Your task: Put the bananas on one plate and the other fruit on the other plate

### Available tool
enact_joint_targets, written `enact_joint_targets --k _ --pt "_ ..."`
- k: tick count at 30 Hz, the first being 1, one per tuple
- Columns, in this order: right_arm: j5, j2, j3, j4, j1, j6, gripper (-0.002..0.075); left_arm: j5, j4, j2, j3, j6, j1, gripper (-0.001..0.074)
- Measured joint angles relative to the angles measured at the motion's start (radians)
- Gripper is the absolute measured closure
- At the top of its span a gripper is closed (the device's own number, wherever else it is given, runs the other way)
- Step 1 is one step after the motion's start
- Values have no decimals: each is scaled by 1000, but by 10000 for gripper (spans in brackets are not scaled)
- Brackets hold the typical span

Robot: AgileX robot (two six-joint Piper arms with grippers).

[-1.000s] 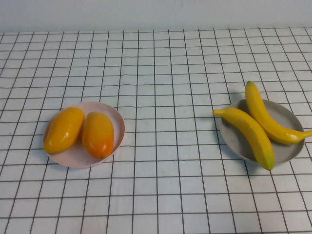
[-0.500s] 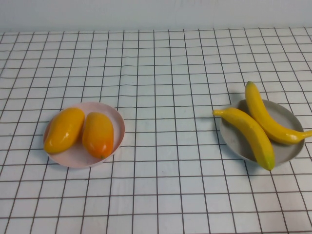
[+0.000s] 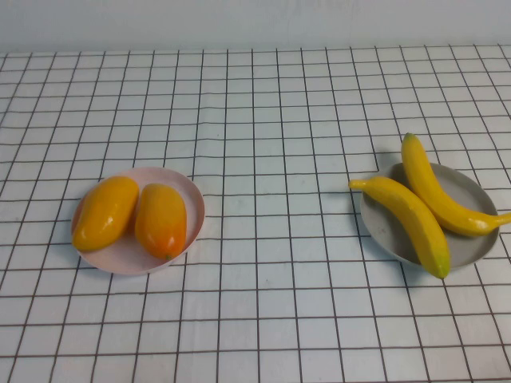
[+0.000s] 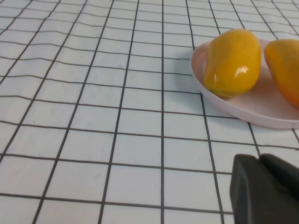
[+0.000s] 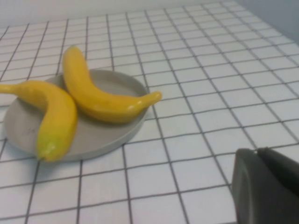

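Two yellow bananas (image 3: pixel 415 219) (image 3: pixel 437 191) lie side by side on the grey plate (image 3: pixel 473 249) at the right; the right wrist view shows them too (image 5: pixel 51 119) (image 5: pixel 100 100) on that plate (image 5: pixel 100 135). Two orange-yellow mango-like fruits (image 3: pixel 104 211) (image 3: pixel 160 219) lie on the pale pink plate (image 3: pixel 120 259) at the left, also in the left wrist view (image 4: pixel 233 63) (image 4: pixel 286 70) (image 4: pixel 261 109). My left gripper (image 4: pixel 259 158) is shut and empty, off the pink plate. My right gripper (image 5: pixel 256 151) is shut and empty, off the grey plate. Neither gripper shows in the high view.
A white cloth with a black grid (image 3: pixel 271 159) covers the table. A pale wall (image 3: pixel 255 24) runs along the far edge. Open cloth lies between the two plates.
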Motion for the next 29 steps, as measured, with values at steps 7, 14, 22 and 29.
enact_joint_targets --k 7,14,22,29 --pt "41 0 1 22 77 4 741 0 0 0 0 0 0 738" --pt "43 0 1 22 77 4 741 0 0 0 0 0 0 738" --pt "47 0 1 25 77 4 741 0 0 0 0 0 0 738" --pt "47 0 1 27 77 4 741 0 0 0 0 0 0 738"
